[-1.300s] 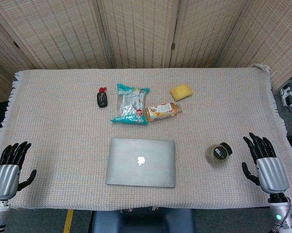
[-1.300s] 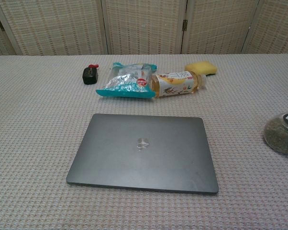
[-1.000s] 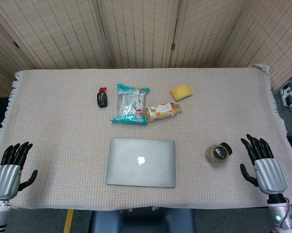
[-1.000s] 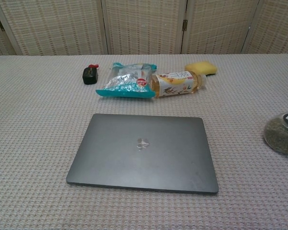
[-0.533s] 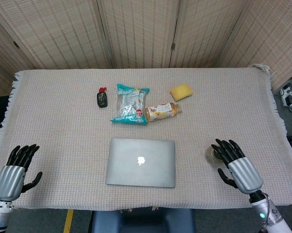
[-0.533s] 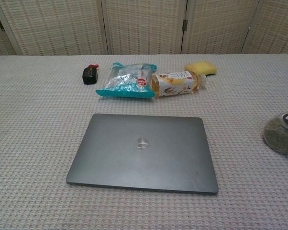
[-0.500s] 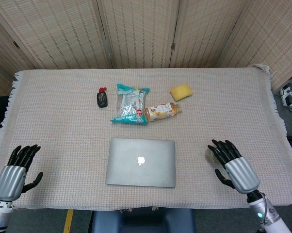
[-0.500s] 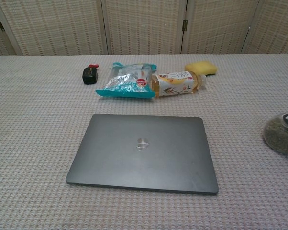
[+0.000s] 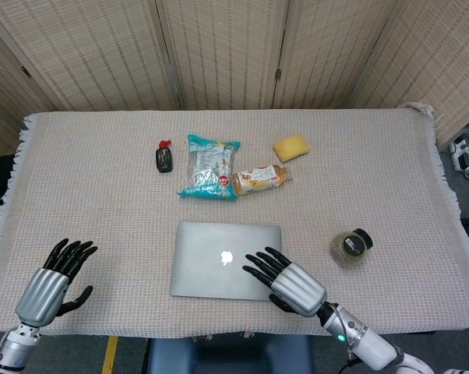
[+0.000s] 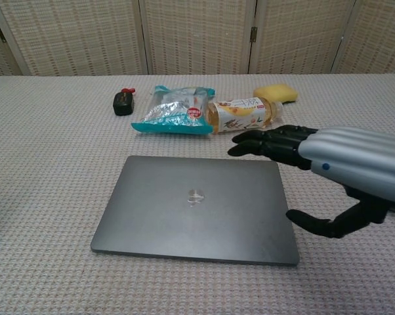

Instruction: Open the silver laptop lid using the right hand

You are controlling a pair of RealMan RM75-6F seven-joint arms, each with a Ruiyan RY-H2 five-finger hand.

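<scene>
Right hand hovering at the laptop's near right corner

The laptop [image 9: 226, 259] is lying shut at the table's near middle, long axis running left to right. The right hand [image 9: 290, 284] is spreading empty above its near right corner, fingers [image 10: 266, 143] reaching over the lid and thumb beside the right edge; contact cannot be told. The left hand [image 9: 54, 284] is moving open, well apart to the left.

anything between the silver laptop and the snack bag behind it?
Nothing: in the head view only bare woven tablecloth separates the closed silver laptop from the teal snack bag.
</scene>
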